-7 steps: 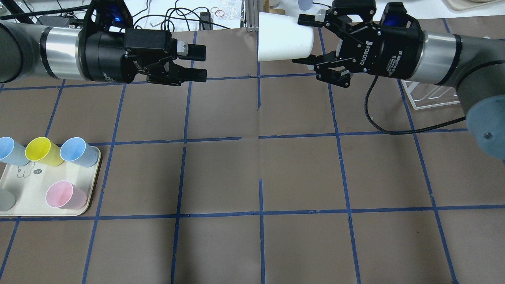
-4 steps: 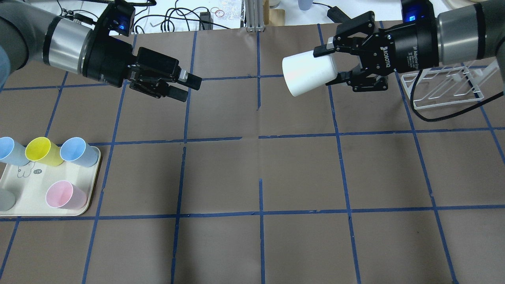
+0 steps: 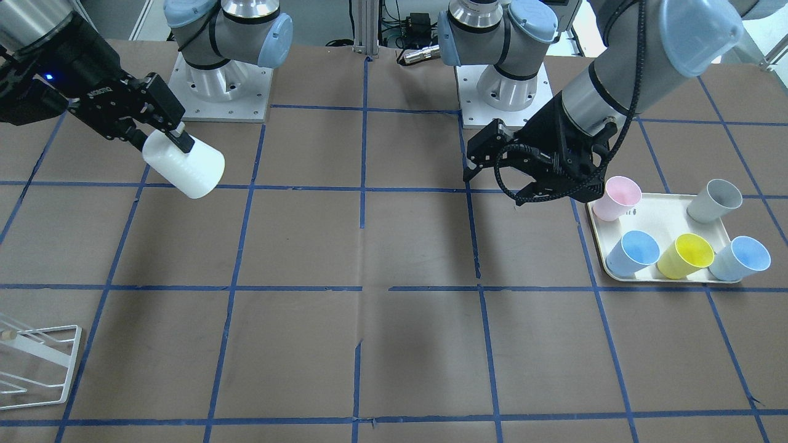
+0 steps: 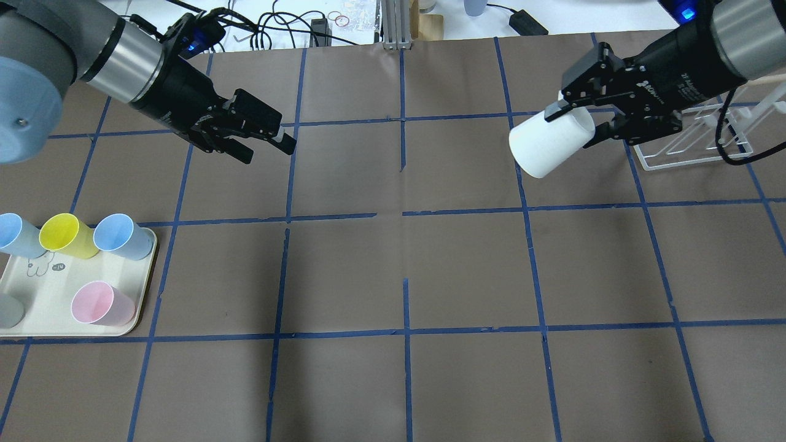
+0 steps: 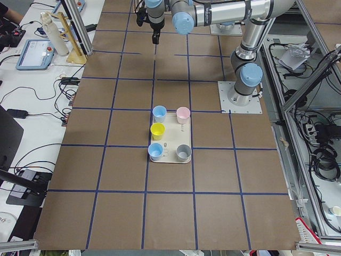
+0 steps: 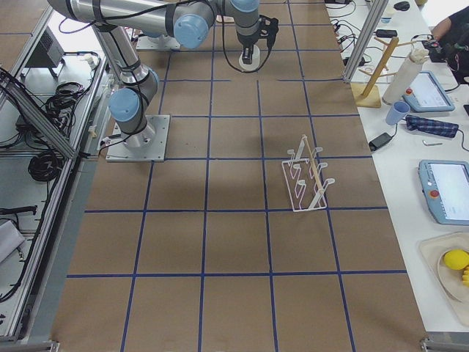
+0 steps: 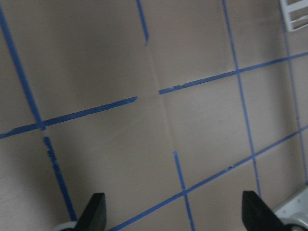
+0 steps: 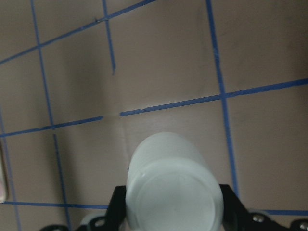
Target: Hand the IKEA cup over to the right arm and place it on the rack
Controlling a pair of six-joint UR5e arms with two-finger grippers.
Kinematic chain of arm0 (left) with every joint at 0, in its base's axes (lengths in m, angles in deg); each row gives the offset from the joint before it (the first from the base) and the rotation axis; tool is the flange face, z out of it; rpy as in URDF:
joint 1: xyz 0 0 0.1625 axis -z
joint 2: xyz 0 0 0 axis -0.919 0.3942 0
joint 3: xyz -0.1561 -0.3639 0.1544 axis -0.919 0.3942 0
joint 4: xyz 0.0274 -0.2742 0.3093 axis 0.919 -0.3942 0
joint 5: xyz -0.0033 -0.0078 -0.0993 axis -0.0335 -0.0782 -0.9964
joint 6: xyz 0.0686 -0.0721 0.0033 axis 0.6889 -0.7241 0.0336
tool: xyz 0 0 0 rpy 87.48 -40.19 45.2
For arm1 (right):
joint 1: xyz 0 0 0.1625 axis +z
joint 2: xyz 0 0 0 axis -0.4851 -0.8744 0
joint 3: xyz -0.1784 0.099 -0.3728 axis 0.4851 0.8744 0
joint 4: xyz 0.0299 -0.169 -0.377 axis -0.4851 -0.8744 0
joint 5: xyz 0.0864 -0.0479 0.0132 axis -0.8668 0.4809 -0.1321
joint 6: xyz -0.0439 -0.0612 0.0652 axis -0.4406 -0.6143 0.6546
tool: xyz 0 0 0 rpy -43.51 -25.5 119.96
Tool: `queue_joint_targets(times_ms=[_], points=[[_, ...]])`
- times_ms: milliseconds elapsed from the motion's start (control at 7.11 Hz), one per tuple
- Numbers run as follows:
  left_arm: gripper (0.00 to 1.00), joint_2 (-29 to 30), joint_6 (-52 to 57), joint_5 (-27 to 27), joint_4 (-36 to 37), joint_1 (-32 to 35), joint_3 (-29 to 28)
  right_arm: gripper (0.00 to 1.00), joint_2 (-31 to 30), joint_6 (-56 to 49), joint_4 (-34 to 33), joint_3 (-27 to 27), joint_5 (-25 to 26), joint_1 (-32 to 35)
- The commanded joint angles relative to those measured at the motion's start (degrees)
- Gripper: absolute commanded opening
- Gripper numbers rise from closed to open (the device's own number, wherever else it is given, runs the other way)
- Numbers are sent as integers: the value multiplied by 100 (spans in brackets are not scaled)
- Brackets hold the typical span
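The IKEA cup (image 4: pixel 548 148), nearly white, is held on its side above the table, its open mouth pointing away from the gripper. My right gripper (image 4: pixel 577 126) is shut on its bottom end. The cup also shows in the front view (image 3: pixel 189 166) and in the right wrist view (image 8: pixel 172 188). The white wire rack (image 4: pixel 692 139) stands on the table just right of the right gripper; in the front view (image 3: pixel 34 363) it is at the bottom left. My left gripper (image 4: pixel 268 150) is open and empty over the table's left half, its fingers (image 7: pixel 96 214) wide apart.
A cream tray (image 4: pixel 43 313) at the left edge holds a yellow cup (image 4: pixel 64 235), a pink cup (image 4: pixel 101 303), two blue cups (image 4: pixel 121 236) and a grey cup (image 4: pixel 8 310). Blue tape lines grid the brown table. Cables and clutter lie beyond the far edge.
My right gripper has carried the cup right and down, to just beside the rack. My left gripper has pulled back to the left and tilted down, still open.
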Motion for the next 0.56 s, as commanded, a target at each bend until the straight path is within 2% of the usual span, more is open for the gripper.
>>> queue_joint_targets(times_ms=[0,281,422], points=[[100,139,-856,2091,-215,648,-729,14,61,-1063,-328,31,1219,-252],[100,-193,-1322,2173,-518,687,-796,14,429,-1623,-785,31,1388,-832],[100,-307,-1298,1955,-536,495,-761,14,622,-1897,-1083,31,1406,-965]])
